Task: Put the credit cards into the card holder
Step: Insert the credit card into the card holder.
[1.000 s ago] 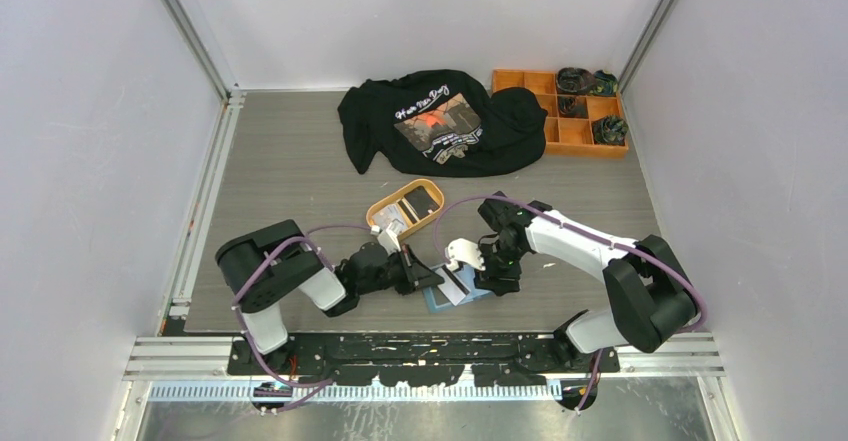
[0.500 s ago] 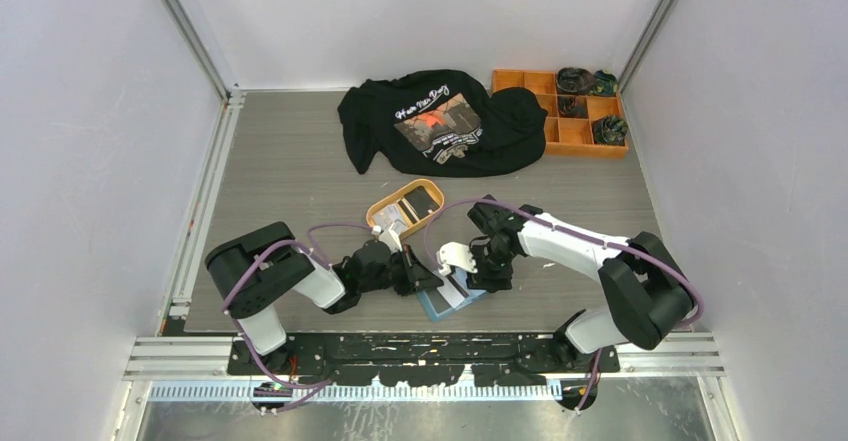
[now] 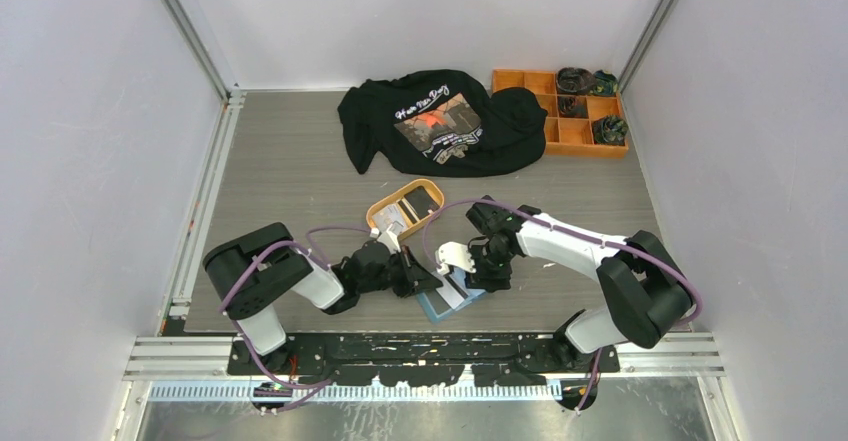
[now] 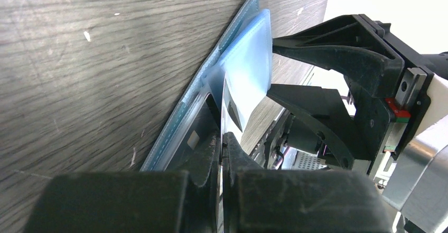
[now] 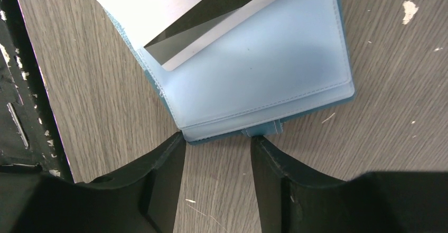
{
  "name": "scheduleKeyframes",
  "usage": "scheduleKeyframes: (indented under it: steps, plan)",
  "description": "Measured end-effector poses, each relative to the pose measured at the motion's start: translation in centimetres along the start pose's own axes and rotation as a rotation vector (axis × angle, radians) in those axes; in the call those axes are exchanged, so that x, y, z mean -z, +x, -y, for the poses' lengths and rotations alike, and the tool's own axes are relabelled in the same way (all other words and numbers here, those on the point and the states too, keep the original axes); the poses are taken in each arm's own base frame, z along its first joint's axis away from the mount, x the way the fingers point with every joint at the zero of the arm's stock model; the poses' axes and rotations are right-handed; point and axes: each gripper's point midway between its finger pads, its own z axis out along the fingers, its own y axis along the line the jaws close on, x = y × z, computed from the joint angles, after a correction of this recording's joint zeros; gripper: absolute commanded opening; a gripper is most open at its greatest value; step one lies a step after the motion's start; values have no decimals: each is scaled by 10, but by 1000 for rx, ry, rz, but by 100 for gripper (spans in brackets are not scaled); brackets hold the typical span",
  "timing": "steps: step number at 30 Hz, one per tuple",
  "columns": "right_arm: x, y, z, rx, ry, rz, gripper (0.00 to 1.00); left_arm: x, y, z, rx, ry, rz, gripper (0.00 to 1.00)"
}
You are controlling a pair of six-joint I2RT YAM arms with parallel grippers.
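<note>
My left claw pinches one credit card over the single card holder by the near edge; right claw spread.

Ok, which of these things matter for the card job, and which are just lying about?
Job: card holder; silver card gripped in the left pincer; cards in the oval tray.
Lying about: black T-shirt; orange compartment box.
</note>
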Motion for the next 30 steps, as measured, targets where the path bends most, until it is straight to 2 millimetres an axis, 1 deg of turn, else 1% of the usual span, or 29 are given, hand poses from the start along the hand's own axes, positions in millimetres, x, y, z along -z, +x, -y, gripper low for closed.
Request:
scheduleKeyframes:
  steps: [7,19,30]
  plan:
    - [-1,-2,0,-3,6,-3,48,3,2,-3,46,-8,-4,0]
    - [-2,-4,0,-6,12,-14,46,8,4,-5,71,-24,-8,0]
    - [-3,-6,-1,-2,15,-20,42,9,5,-6,90,-25,-7,0]
